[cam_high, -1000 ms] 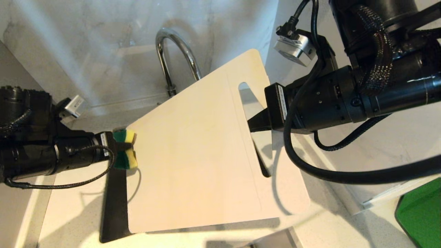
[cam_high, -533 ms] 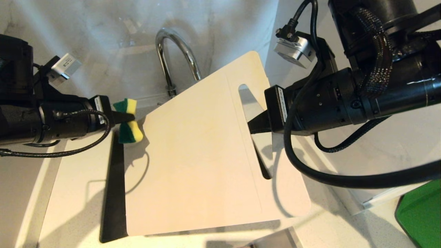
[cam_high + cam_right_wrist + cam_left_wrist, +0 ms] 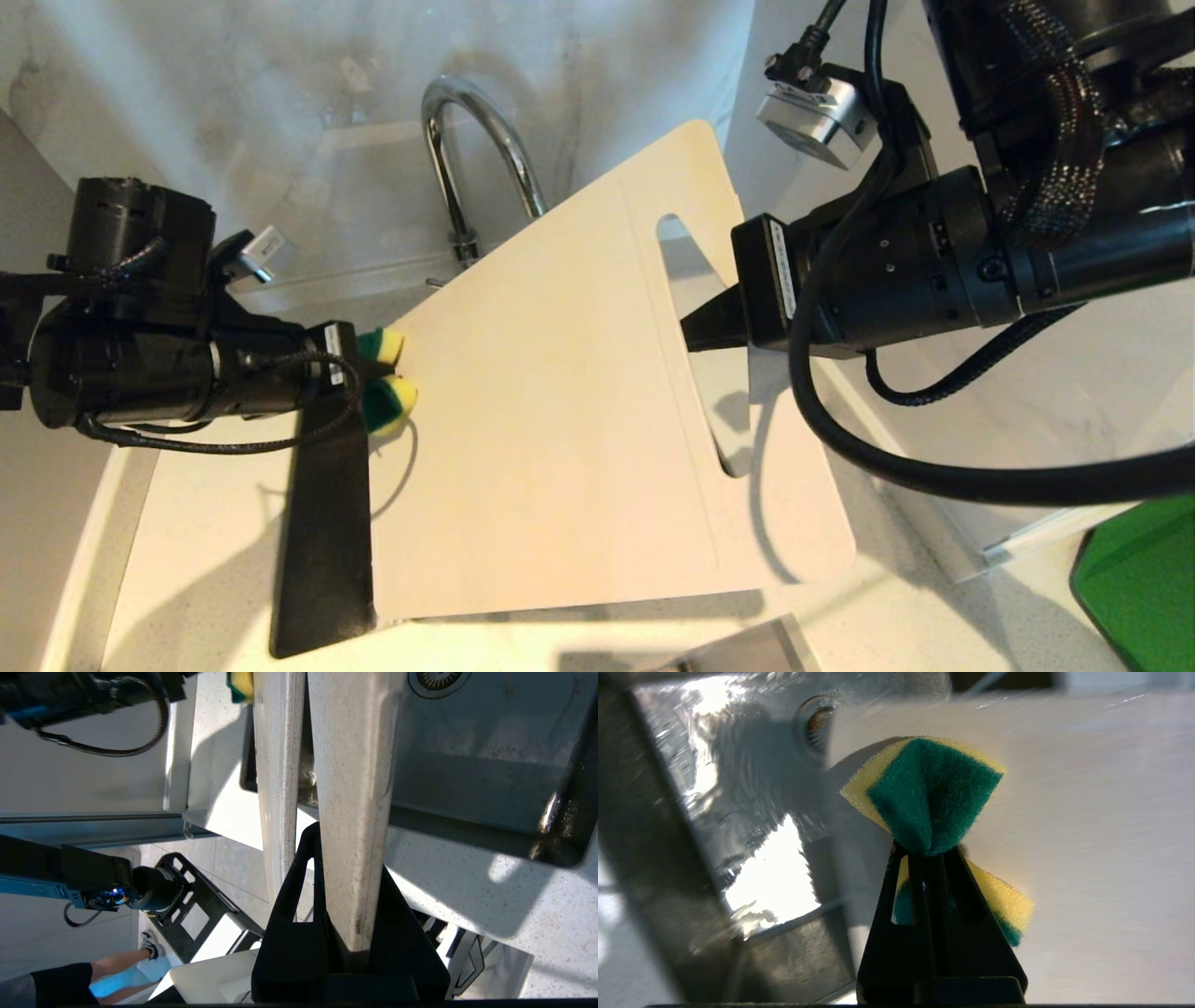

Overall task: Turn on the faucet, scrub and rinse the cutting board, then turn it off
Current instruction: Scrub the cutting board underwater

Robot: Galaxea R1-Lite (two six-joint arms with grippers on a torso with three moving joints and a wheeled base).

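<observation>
Cutting board [image 3: 560, 411] held tilted over sink [image 3: 467, 742], long axis running left-right, slot end toward right gripper [image 3: 695, 331], jaws pinching board at slot. Left gripper [image 3: 359, 373] at board's left edge, jaws pinching green-yellow sponge [image 3: 387, 397], sponge touching board. Behind board: faucet [image 3: 467, 140], spout arching toward it. Green slab [image 3: 1144, 588] far right.

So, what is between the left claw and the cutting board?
A yellow-green sponge, pinched in the left claw, lies against the cutting board; the left wrist view shows it best.
</observation>
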